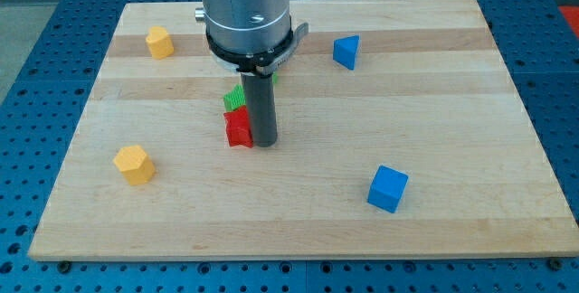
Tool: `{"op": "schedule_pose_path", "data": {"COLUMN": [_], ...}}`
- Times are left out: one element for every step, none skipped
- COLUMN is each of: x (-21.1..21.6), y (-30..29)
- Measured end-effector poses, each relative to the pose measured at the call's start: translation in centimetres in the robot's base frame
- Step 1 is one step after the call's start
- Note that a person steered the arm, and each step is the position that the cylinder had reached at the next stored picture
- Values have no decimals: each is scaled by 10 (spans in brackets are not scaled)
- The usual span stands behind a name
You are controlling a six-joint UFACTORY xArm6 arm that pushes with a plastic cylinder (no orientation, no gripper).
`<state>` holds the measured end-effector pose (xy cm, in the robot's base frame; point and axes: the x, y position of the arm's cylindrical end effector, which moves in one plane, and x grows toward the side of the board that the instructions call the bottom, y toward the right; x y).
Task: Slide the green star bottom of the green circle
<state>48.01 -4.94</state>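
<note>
My tip (264, 141) rests on the board near the view's middle, touching the right side of a red block (239, 129). A green block (234, 98), its shape unclear, sits just above the red block and left of the rod. Another bit of green (274, 79) peeks out behind the rod, under the arm's grey housing; I cannot tell its shape. Most of both green blocks is hidden by the arm.
A yellow block (159, 42) lies at the upper left and a second yellow block (134, 165) at the lower left. A blue block (346, 51) sits at the upper right and a blue cube (388, 188) at the lower right. The wooden board (434, 112) ends on all sides.
</note>
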Motion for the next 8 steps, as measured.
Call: {"op": "schedule_pose_path", "data": {"x": [21, 26, 17, -41, -55, -55, -55, -55], "y": [-3, -28, -70, -101, -103, -72, -52, -50]}}
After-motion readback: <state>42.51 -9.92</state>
